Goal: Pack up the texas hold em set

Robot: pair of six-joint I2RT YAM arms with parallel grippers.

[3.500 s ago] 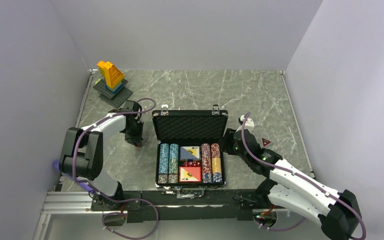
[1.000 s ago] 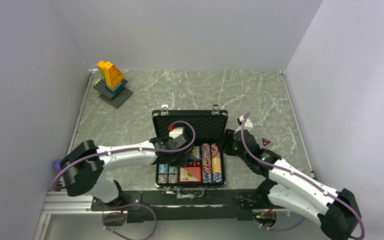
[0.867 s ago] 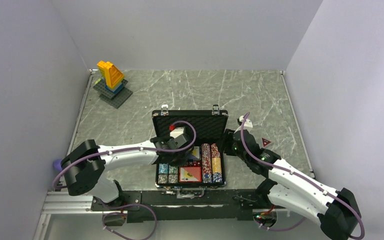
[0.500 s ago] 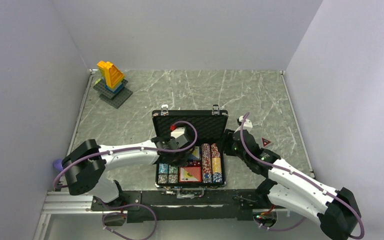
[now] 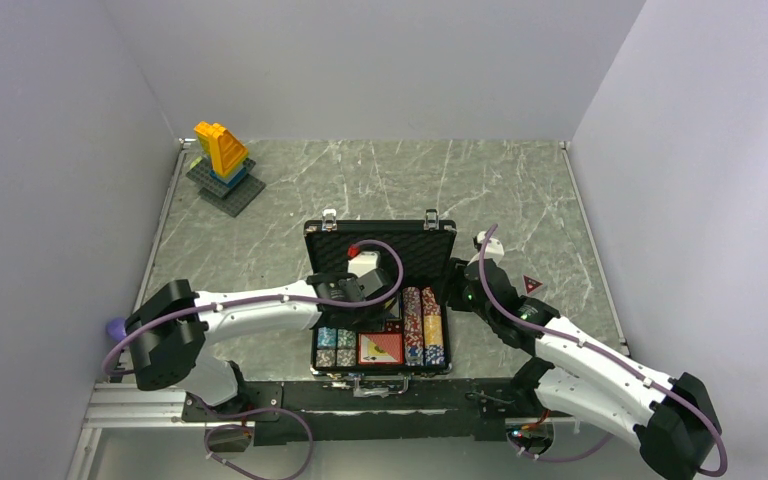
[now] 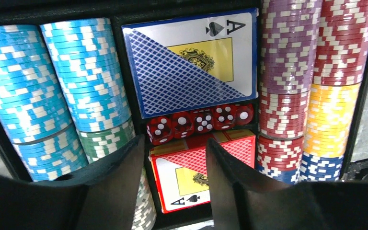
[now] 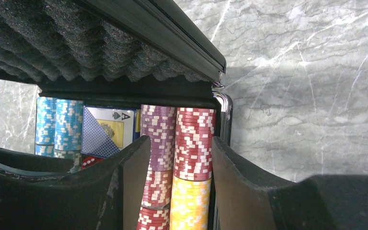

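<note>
The texas hold em set's black case (image 5: 380, 243) lies open at the table's near middle, its foam-lined lid upright. Inside are rows of striped chips (image 6: 84, 76), a blue card deck (image 6: 191, 62), a red deck (image 6: 201, 167) and a row of red dice (image 6: 199, 120). My left gripper (image 6: 174, 143) hangs open just above the red deck and dice, holding nothing; in the top view the left gripper (image 5: 367, 303) sits over the case's middle. My right gripper (image 7: 178, 143) is open at the case's right rear corner (image 5: 457, 283), above the red and yellow chip rows (image 7: 191, 158).
A yellow-blue toy brick tower (image 5: 222, 155) on a dark baseplate stands at the far left corner. A small red triangular marker (image 5: 532, 284) lies right of the case. The lid's foam (image 7: 76, 48) stands behind the right gripper. Grey walls close in three sides.
The left gripper came from the table left of the case to over its middle and, in the last second, went from shut to open. The right arm stayed put.
</note>
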